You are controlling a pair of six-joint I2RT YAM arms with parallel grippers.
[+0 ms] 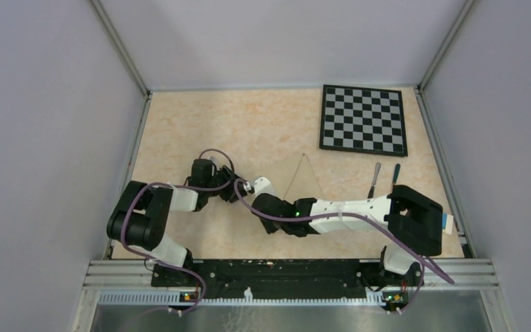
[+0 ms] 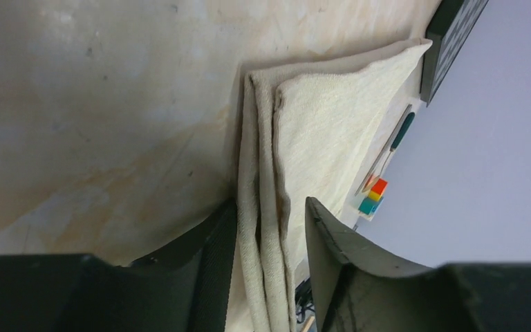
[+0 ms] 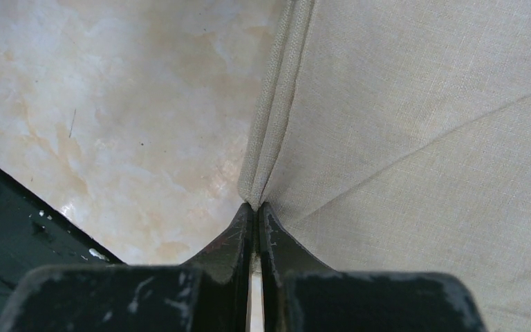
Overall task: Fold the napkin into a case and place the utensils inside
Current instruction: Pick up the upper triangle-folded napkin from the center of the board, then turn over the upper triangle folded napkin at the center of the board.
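Note:
The beige napkin (image 1: 305,181) lies folded on the table, its point toward the back; it nearly matches the tabletop. My left gripper (image 1: 235,191) is open at its left edge, and the stacked cloth layers (image 2: 269,207) run between the jaws (image 2: 269,232). My right gripper (image 1: 254,185) is shut on the napkin's folded corner (image 3: 254,207), with the cloth (image 3: 422,124) spreading to the right. The silver knife (image 1: 375,180) and the dark-handled spoon (image 1: 394,177) lie side by side to the right of the napkin. They also show small in the left wrist view (image 2: 395,135).
A black-and-white checkered board (image 1: 364,119) lies at the back right, and its edge shows in the left wrist view (image 2: 453,41). Small coloured blocks (image 2: 373,196) sit near the utensils. Grey walls close in the table on three sides. The black base rail (image 1: 269,271) runs along the near edge.

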